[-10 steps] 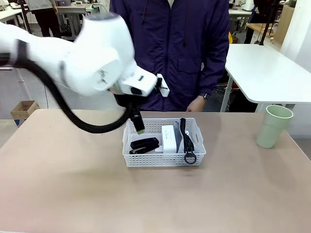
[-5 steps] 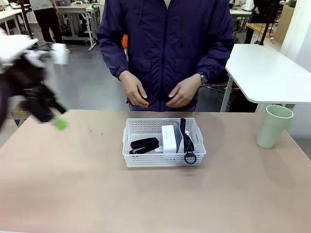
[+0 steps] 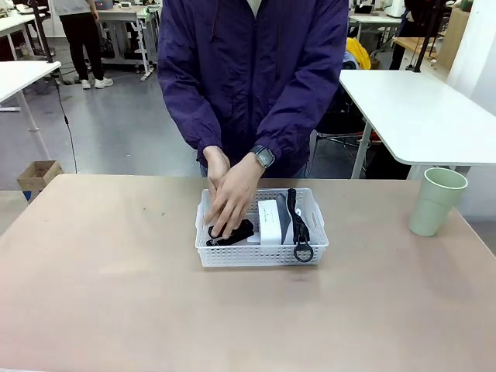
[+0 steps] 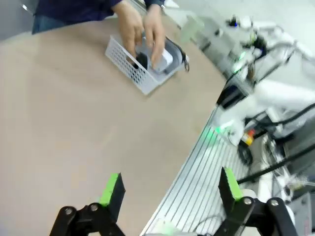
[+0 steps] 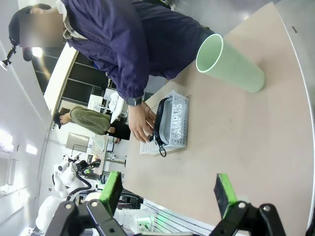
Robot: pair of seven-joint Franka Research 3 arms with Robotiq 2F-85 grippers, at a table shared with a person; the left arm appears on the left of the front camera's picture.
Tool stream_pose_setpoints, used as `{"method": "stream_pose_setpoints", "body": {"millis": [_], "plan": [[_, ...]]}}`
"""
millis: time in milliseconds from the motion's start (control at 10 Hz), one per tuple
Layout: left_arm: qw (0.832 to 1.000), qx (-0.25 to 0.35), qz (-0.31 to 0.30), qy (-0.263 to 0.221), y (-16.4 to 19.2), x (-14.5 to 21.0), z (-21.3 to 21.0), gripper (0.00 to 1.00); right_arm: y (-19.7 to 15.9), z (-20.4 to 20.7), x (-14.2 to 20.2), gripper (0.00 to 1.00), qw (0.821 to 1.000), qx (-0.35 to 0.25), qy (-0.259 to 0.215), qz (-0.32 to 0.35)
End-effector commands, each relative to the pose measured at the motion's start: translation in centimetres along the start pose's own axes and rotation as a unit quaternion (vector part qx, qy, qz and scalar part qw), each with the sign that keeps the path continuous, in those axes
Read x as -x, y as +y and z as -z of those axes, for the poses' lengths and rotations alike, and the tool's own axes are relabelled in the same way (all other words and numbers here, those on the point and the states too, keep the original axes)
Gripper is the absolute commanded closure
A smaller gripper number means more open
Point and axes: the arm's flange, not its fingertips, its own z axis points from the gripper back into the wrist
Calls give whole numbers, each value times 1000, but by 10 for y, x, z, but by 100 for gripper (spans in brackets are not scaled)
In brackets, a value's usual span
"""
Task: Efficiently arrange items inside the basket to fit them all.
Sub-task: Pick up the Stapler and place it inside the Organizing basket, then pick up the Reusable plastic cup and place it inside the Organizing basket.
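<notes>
1. The person's hands are in the left part of the basket, on the stapler. They are probably shifting it to free room.
2. The box stands in the middle. The pouch is on its right, with the strap draped over the front wall.
3. The cup stands on the table, well apart from the basket; it is not yet packed.
4. The left gripper and the right gripper are both spread wide and hold nothing, far from the basket.
5. Next, the cup needs a gap, and the hands must clear out first.
6. The hands cover most of the stapler, the pouch's print is unreadable, and the free floor space is hard to judge.
</notes>
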Motion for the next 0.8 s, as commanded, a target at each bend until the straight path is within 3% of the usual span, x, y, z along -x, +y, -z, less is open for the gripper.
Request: {"method": "stream_pose_setpoints", "body": {"millis": [0, 100, 700], "plan": [[998, 51, -28, -36, 36, -6, 14, 0, -1, -2, 0, 0, 1000, 2, 1, -8], [1000, 0, 0, 0, 0, 0, 0, 3, -1, -2, 0, 0, 1000, 2, 1, -8], [1000, 0, 0, 0, 0, 0, 0, 3, -1, -2, 0, 0, 1000, 2, 1, -8]]}}
